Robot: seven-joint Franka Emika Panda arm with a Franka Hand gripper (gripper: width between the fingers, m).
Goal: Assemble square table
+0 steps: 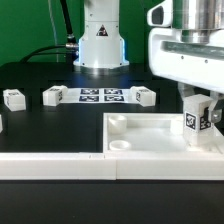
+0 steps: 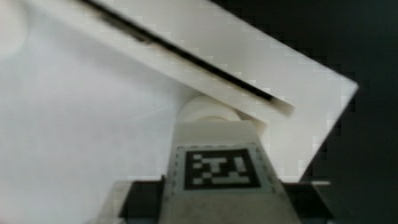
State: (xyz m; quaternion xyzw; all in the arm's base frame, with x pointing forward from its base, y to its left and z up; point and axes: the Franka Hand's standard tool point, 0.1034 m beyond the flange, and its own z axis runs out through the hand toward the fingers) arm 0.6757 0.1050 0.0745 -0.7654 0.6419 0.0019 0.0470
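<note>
Exterior view, right edge of the frame, a little above the middle: gripper point(image 1: 200, 106) pointing straight down. Closed partway on a short white leg point(image 1: 196, 126), pinched from both sides. In the wrist view, dark fingers point(image 2: 135, 200) pressed flat against the leg's flanks.

Leg directly beneath the gripper, upper end caught between the jaws, lower end down inside the table top point(image 1: 160, 150), which fills the lower right of the frame. Held upright, long axis vertical in the frame and in line with the fingers. Tagged face turned toward the camera and slightly to the frame's left. Placed at the top's near right corner, close inside the raised rim.

From the wrist camera, lined up just before a round corner socket point(image 2: 217, 108) where two rim walls meet. Cannot tell whether the foot touches that socket or hangs above it.

Table top flat, open side up, with another socket point(image 1: 120, 144) at its near left corner.

Across the middle of the frame, on the dark table: four loose legs point(image 1: 53, 95), three left of the marker board point(image 1: 100, 96) and one just right of it. Along the bottom edge, a long white rail point(image 1: 60, 165).
</note>
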